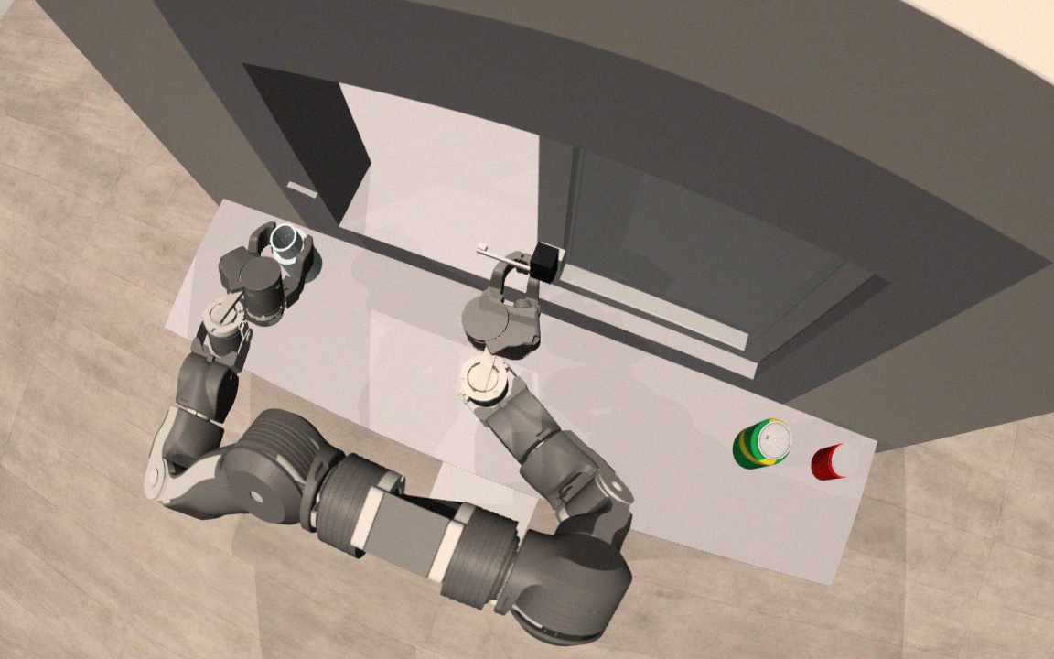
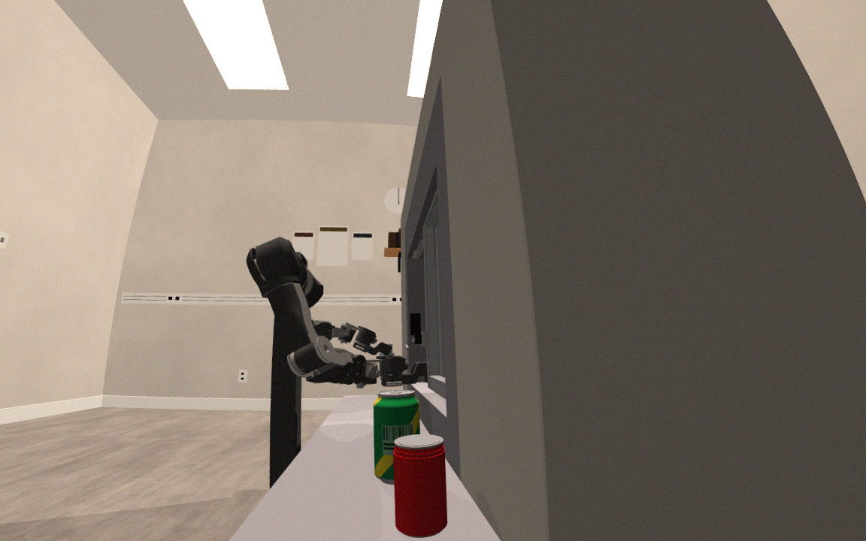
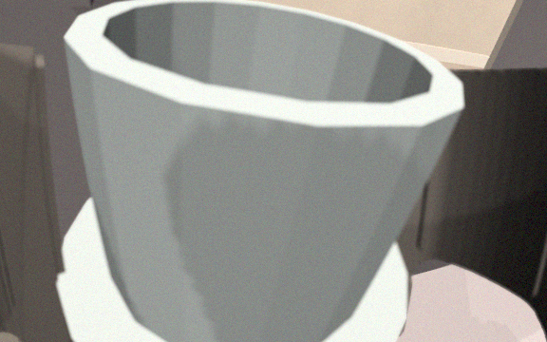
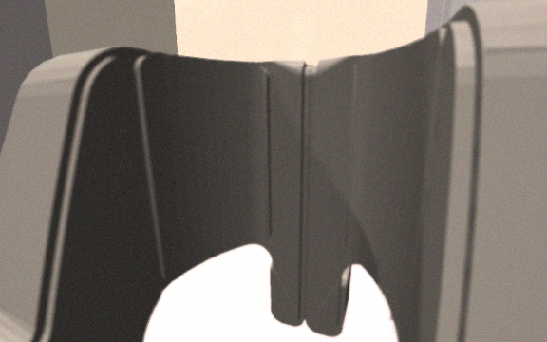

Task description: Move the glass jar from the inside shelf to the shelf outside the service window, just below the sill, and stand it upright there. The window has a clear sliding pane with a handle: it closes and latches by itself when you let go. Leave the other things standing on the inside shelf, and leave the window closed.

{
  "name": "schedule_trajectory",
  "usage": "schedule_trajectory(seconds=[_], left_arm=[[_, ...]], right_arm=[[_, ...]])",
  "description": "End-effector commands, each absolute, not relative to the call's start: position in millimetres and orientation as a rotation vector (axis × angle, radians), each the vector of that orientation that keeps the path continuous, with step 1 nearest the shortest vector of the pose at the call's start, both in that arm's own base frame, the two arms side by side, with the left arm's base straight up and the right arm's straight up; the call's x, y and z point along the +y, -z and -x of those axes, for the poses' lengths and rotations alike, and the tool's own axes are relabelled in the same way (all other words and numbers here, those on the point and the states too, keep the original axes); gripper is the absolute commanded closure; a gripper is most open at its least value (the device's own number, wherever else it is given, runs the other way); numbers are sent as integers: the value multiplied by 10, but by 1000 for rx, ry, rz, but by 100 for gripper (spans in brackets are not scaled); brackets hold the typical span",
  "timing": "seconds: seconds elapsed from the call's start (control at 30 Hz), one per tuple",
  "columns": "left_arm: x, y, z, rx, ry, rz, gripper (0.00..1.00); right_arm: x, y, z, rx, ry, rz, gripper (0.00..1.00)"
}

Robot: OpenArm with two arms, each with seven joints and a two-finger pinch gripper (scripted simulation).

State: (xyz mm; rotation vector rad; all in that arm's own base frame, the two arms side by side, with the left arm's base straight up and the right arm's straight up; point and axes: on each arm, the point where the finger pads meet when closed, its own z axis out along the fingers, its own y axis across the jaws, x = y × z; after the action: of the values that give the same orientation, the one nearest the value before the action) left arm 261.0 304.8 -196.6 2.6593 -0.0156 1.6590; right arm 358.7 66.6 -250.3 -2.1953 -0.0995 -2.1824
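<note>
Desk: pale, long, running beneath both claws (image 1: 400, 328) (image 2: 349, 491), with a dark wall (image 1: 948, 156) (image 2: 658, 269) rising along its far side.
Left claw (image 1: 286, 237) (image 2: 383, 348) (image 3: 254, 190): pinching the glass jar, one finger on either side, over the left end of the desk.
Glass jar (image 1: 286, 239) (image 3: 264, 190): between the left claw's fingers, mouth upward, on the robot's side of the wall; whether its base touches the desk, I cannot tell.
Right claw (image 1: 523, 260) (image 2: 419, 372) (image 4: 304, 190): fingers pressed together with nothing between them, well apart from the left claw, at the window.
Black block (image 1: 544, 262) (image 2: 415, 328): just beside the right claw's fingers; contact is unclear.
Window opening (image 1: 448, 172): ahead of the claws and between them, standing open.
Clear pane (image 1: 670, 245) (image 2: 431, 296): ahead and to the right of the right claw.
Green can (image 1: 760, 443) (image 2: 395, 430): upright, well to the right of the right claw.
Red can (image 1: 830, 462) (image 2: 419, 484): upright, farther out, near the green one.
</note>
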Motion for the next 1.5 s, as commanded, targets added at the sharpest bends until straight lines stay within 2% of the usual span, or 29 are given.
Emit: schedule_trajectory(seconds=[0.0,1.47], left_arm=[[3036,1938,-2625,-12,-1680,-2662,100],[2243,1929,-2682,-12,-1680,-2662,100]], right_arm=[[626,2484,-3625,-81,2192,2202,100],[651,2484,-3604,-91,2189,2195,100]])
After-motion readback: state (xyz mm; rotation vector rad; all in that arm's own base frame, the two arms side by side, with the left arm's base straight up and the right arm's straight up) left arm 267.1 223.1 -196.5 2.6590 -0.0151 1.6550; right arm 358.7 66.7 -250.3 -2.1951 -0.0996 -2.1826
